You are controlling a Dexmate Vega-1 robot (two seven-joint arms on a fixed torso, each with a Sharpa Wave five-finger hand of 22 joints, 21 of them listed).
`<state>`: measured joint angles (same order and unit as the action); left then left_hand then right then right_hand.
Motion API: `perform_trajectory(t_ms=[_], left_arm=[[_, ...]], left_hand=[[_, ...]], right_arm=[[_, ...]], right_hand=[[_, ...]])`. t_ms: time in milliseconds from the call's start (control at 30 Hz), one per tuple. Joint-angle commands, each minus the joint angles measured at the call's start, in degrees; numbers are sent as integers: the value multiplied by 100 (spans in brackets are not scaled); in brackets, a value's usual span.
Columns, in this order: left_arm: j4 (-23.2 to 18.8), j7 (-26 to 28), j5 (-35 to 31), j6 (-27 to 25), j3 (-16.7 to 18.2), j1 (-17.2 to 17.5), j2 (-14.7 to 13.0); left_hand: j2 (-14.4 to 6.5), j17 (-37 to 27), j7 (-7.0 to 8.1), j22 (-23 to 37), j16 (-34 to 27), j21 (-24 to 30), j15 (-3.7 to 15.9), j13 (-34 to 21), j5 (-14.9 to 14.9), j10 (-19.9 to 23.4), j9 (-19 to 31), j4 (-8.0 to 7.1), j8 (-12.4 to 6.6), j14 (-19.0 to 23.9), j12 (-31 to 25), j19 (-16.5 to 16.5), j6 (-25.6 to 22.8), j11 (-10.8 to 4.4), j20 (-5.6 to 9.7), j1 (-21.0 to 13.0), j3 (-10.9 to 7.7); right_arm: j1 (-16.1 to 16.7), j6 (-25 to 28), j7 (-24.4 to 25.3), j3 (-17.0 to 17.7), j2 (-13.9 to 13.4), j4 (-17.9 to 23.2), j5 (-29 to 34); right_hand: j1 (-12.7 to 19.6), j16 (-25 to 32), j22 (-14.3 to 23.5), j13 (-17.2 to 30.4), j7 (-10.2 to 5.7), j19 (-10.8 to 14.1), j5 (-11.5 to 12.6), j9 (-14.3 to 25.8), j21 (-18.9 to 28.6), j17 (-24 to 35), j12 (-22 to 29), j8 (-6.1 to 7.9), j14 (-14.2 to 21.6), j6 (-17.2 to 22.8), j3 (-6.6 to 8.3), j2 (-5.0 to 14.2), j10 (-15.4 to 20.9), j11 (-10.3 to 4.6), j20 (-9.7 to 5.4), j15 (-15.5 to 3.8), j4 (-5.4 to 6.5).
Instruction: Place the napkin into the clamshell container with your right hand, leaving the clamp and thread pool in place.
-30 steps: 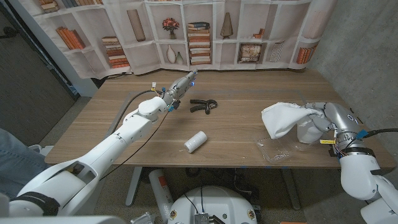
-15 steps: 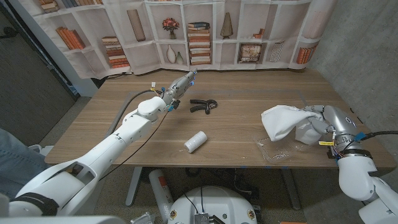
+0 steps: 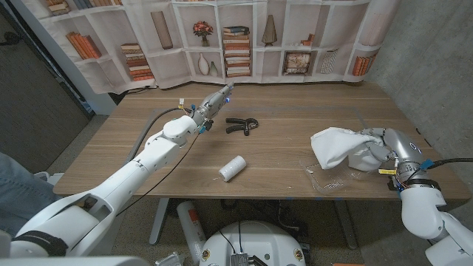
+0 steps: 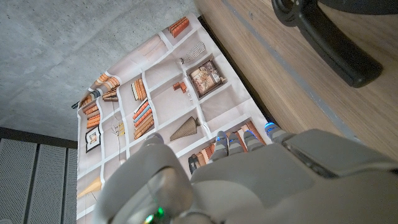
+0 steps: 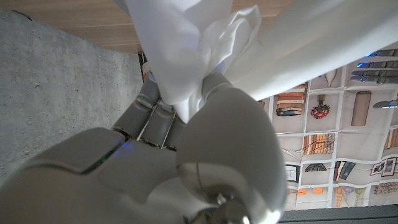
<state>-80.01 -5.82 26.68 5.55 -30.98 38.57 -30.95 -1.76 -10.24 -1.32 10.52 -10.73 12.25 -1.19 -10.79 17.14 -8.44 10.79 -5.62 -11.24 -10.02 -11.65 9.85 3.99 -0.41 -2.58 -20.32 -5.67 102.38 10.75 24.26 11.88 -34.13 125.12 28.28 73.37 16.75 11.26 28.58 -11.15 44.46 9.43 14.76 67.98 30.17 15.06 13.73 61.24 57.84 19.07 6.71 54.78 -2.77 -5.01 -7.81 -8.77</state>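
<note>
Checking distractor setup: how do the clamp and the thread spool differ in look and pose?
The clamp is black with spread handles; the thread spool is a white cylinder. The clamp lies farther back, near the left hand; the spool lies on its side nearer the front edge. Both rest untouched on the table.

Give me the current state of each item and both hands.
napkin: gripped by the right hand, hanging above the clamshell container
clamshell container: open, on the table
clamp: lying on the table, untouched
thread spool: on its side, untouched
left hand: holds nothing, fingers extended near the clamp
</note>
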Motion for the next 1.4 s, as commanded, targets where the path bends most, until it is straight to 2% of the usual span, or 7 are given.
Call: perform_trajectory(t_ms=[33,100,400,433,567,1067,1400], left_arm=[[-88,17,-1,-59,9,57,-59],[-103,17,3,-55,16,69,-70],[-158,20,2,-60,27,97,-105],[-165,24,6,-59,31,104,-106],[-193,36,25,-64,42,135,-112],[-293,86,55,-97,61,206,-132],[-381,153,66,-103,85,302,-168]], left_hand=[[-45,-25,-17,25,-2,-26,-20,-7,-37,-42,13,1,-7,-272,-12,753,15,-9,-56,0,40],[-46,-25,-20,25,-2,-25,-21,-7,-37,-43,13,1,-7,-273,-11,752,15,-7,-57,0,41],[-48,-25,-20,25,-2,-26,-24,-7,-39,-41,13,1,-8,-273,-12,753,14,-4,-57,-2,48],[-49,-25,-19,25,-2,-25,-25,-7,-39,-41,13,1,-9,-272,-12,752,12,-4,-58,-2,48],[-51,-25,-21,25,-2,-25,-25,-7,-40,-45,13,1,-9,-271,-11,753,14,-5,-55,-4,52],[-57,-25,-13,25,-3,-25,-25,-7,-43,-44,13,1,-8,-269,-11,754,21,-9,-59,-8,64],[-61,-25,-16,25,-2,-25,-29,-7,-44,-41,13,2,-9,-271,-13,753,21,-12,-59,-12,73]], right_arm=[[-67,39,31,-122,-103,-131,-213],[-86,94,26,-155,-121,-137,-235],[-106,245,36,-255,-252,-170,-297],[-105,266,39,-265,-264,-172,-303],[-89,331,60,-289,-305,-181,-334],[-111,638,-76,-382,-598,-220,-428],[-180,667,-150,-513,-777,-319,-589]], right_hand=[[-23,7,10,30,17,13,50,32,-51,10,41,10,292,30,156,28,670,-524,-829,-483,39],[-26,-1,9,35,12,5,52,22,-58,7,29,3,281,32,167,33,650,-564,-829,-488,40],[-49,-8,9,25,10,-13,53,28,-74,12,8,0,259,32,182,34,659,-568,-829,-484,46],[-53,-9,9,47,15,-17,53,21,-78,13,18,-4,256,35,186,33,661,-482,-829,-483,46],[-73,-19,8,36,11,-31,54,11,-89,12,1,-10,237,40,193,32,658,-566,-830,-480,51],[-90,-28,16,59,14,-73,53,19,-99,18,-17,-11,211,43,216,28,636,-528,-828,-487,42],[-127,-32,17,41,12,-80,51,12,-102,20,-35,-16,201,47,222,31,648,-582,-829,-480,54]])
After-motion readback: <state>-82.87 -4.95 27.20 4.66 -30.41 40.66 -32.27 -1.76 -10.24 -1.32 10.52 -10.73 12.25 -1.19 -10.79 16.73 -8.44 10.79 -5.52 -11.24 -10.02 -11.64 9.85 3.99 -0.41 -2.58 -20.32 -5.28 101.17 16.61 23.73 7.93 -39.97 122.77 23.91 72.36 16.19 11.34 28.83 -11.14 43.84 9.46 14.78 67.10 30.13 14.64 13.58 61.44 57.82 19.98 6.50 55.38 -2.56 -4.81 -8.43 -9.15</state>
